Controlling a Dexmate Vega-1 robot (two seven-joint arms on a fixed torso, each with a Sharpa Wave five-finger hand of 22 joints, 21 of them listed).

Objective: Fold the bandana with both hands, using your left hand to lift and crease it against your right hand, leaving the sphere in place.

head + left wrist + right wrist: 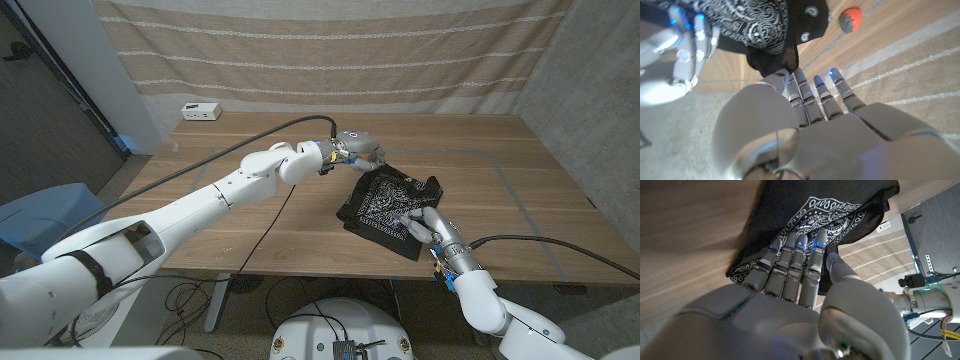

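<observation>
The bandana (390, 208) is soft black cloth printed with a white paisley pattern, lying rumpled and partly folded on the wooden surface (250, 215) toward its right-front part. Its far corner is bunched into a dark, limp gather at the fingertips of the left hand (362, 150); in the left wrist view the cloth (765, 30) hangs right at those fingers (805, 95), which lie straight and close together, though whether they actually pinch the fabric I cannot tell. The right hand (425, 225) rests on the near edge of the bandana, its fingers (790, 260) extended side by side and pressing down on the patterned cloth (825, 215), holding nothing. A small rounded sphere (850, 20), orange-red with a grey patch, sits on the wood grain beyond the cloth, apart from it. At the surface's far left edge stands a small white box (201, 111), before a woven beige striped curtain (320, 45).
</observation>
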